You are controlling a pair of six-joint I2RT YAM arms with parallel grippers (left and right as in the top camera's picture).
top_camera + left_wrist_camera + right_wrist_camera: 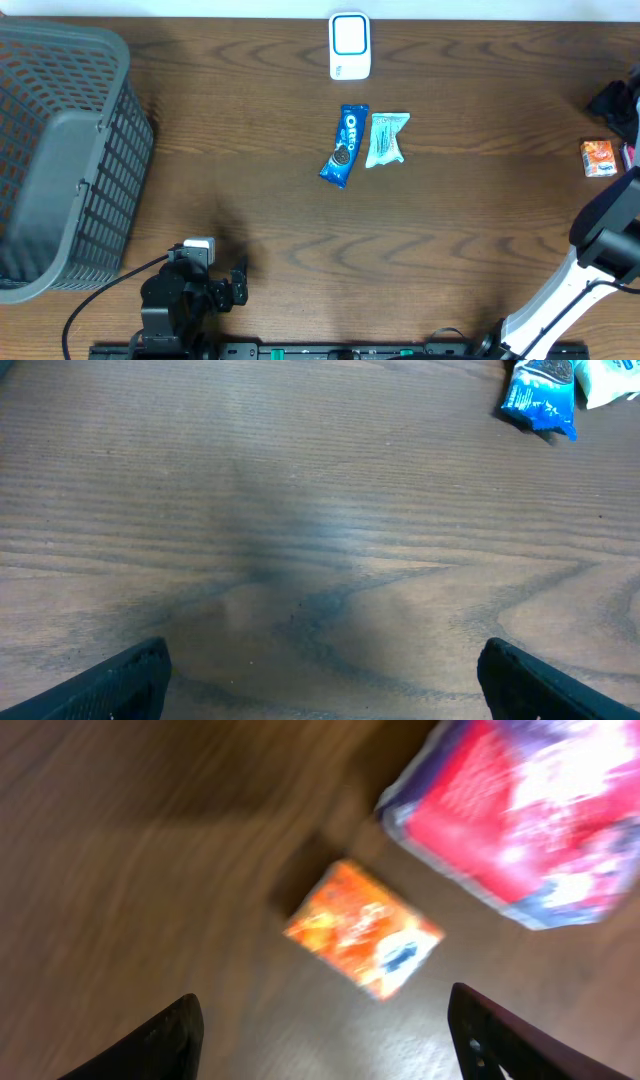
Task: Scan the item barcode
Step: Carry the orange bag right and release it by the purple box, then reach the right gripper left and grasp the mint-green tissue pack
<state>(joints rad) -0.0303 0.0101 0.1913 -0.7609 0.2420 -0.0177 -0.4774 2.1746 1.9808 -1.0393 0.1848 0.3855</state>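
The small orange box (362,940) lies flat near the counter's (480,220) right edge, beside a red bag (520,810). The right claw (320,1005) hangs above it, fingers apart and empty. The left claw (325,650) gapes too. The box is probably light and stiff, so pinch across its narrow sides.

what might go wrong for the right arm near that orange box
The orange box lies close to a red packet, so the open right gripper may catch or shove both when it closes. The right wrist view is blurred, so aim could be off. The white scanner is far across the table, a long carry.
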